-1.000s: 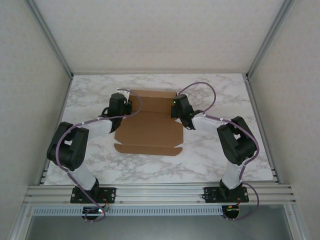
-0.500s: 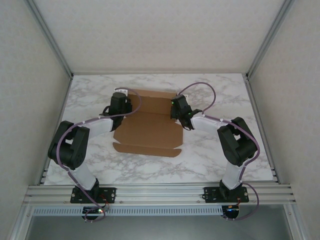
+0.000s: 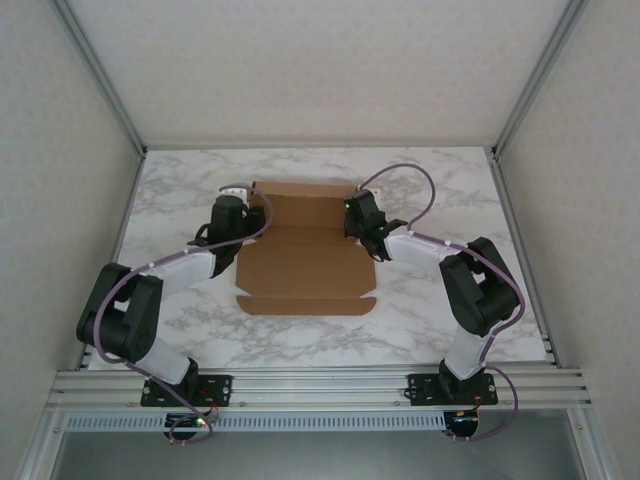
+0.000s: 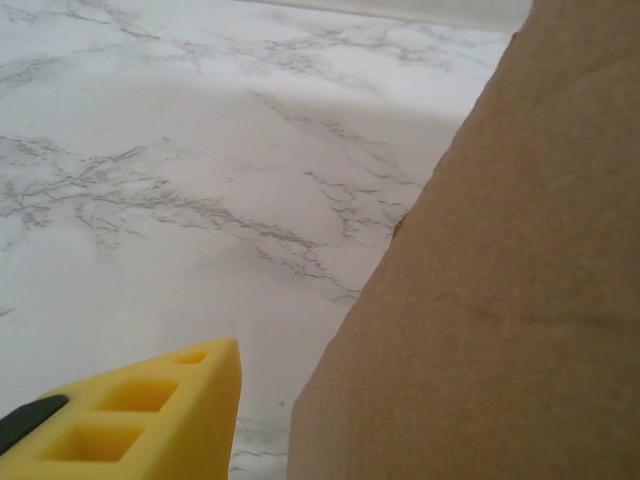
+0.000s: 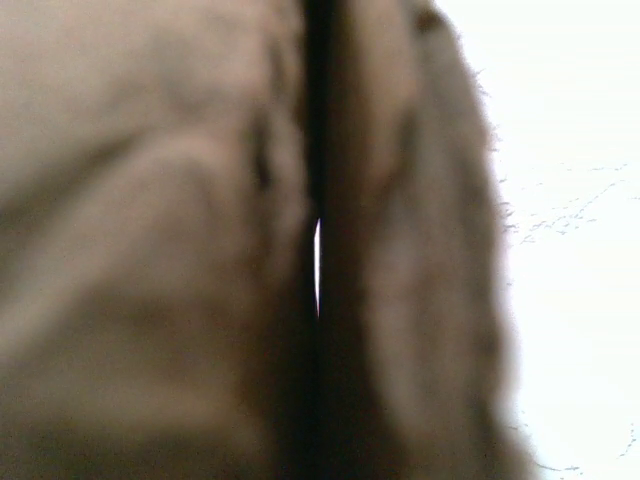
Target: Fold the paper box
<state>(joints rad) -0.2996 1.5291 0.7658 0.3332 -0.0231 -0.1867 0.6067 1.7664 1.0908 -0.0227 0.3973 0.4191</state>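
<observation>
The paper box [image 3: 300, 270] could be dragged askew by the clenched right gripper [image 3: 358, 216] at its upper-right edge, since the left gripper [image 3: 236, 201] is part open and not holding the box.

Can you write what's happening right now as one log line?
paper box: open, not yet folded | left gripper: at its left edge, jaws part open | right gripper: shut, at its right edge
</observation>
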